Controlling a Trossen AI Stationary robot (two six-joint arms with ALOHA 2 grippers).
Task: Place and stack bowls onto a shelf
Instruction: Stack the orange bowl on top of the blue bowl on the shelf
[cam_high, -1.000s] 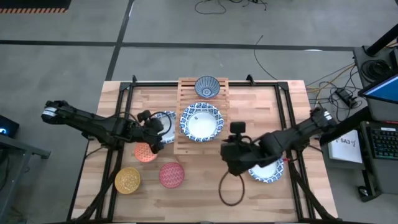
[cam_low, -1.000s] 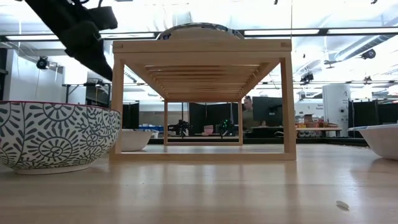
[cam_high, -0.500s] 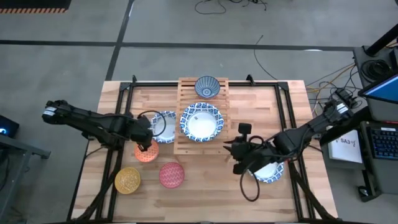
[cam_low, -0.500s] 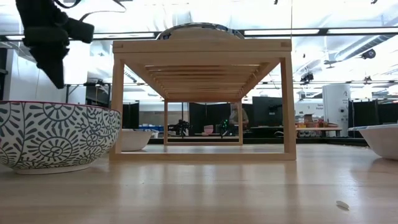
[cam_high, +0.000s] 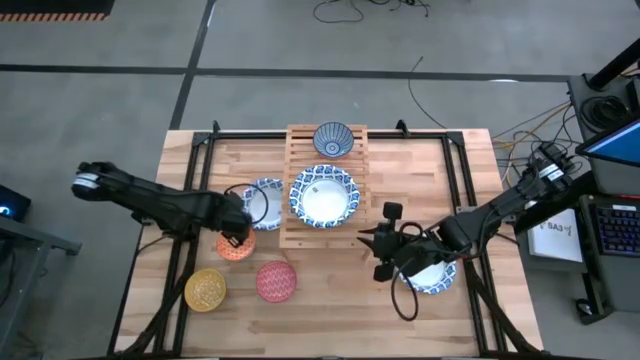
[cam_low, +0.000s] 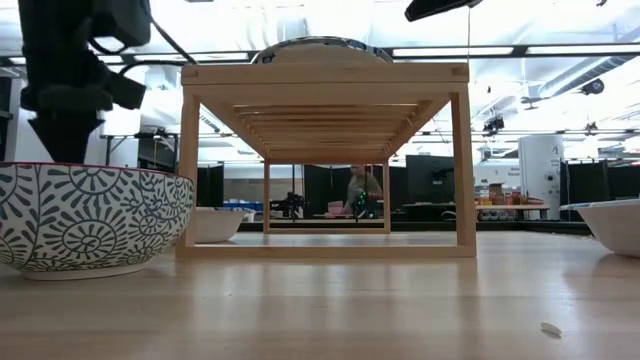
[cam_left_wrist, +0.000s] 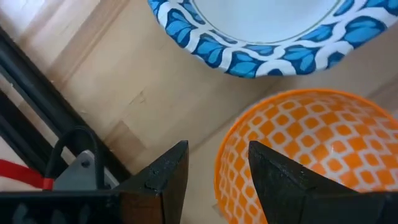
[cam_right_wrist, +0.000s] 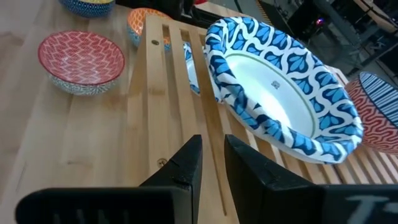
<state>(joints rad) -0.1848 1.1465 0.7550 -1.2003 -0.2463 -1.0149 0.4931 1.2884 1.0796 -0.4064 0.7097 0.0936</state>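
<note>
Seen from above: wooden shelf (cam_high: 325, 185) at table centre, carrying a wide blue-rimmed bowl (cam_high: 323, 195) and a small blue-grey bowl (cam_high: 333, 139). Left gripper (cam_high: 234, 236) over the orange bowl (cam_high: 234, 246); right gripper (cam_high: 374, 250) just off the shelf's corner.

At table height: shelf (cam_low: 325, 160) straight ahead, patterned bowl (cam_low: 92, 218) beside it.

From the left wrist: fingers (cam_left_wrist: 166, 175) parted, straddling the orange bowl's (cam_left_wrist: 311, 155) rim.

From the right wrist: fingers (cam_right_wrist: 186, 167) narrow, empty, above the shelf's slats (cam_right_wrist: 180, 130).
</note>
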